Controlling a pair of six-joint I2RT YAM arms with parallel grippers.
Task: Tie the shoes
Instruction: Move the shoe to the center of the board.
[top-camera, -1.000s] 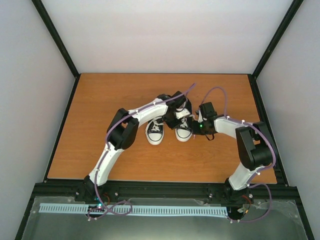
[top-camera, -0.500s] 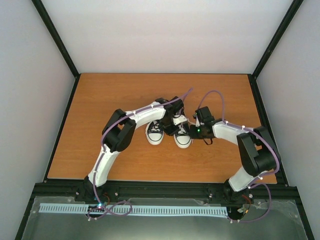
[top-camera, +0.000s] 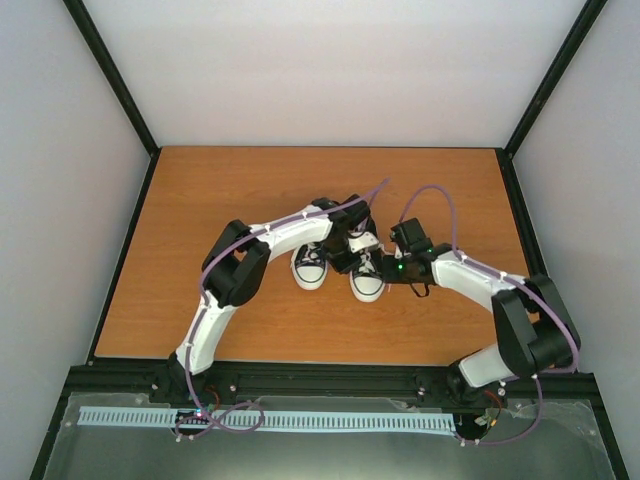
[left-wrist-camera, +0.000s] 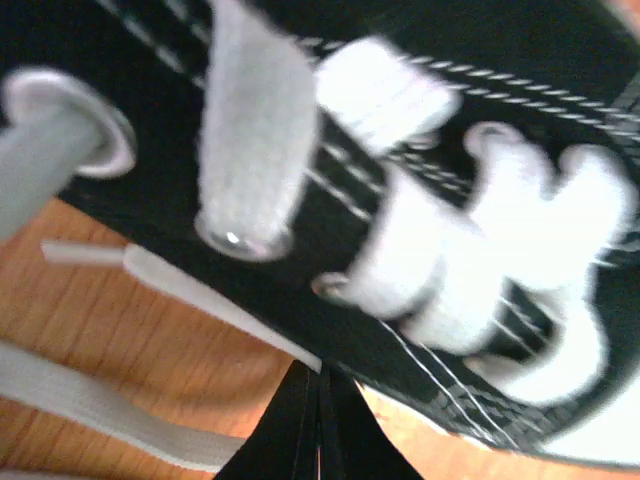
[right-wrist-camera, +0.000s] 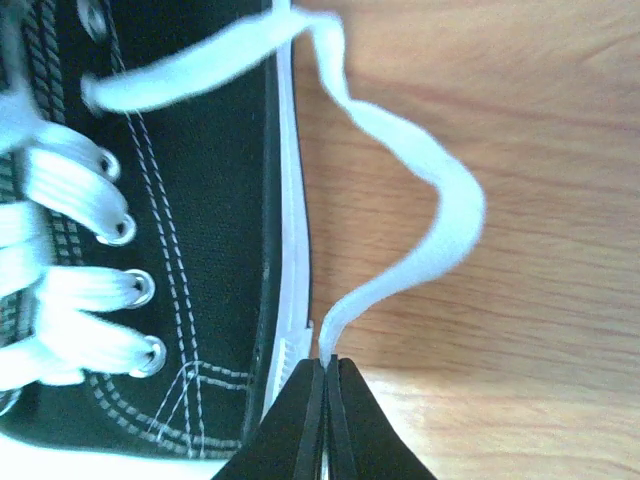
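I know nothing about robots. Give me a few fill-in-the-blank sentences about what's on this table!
On the table stand ___ black shoes, side by side. Their toe caps are ___. The right arm has its jaws shut on a white ___ beside one shoe's sole.
Missing words: two; white; lace.

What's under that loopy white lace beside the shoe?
Just the wooden table; the lace loops over it beside the shoe. Its end is hidden, pinched in the right tool.
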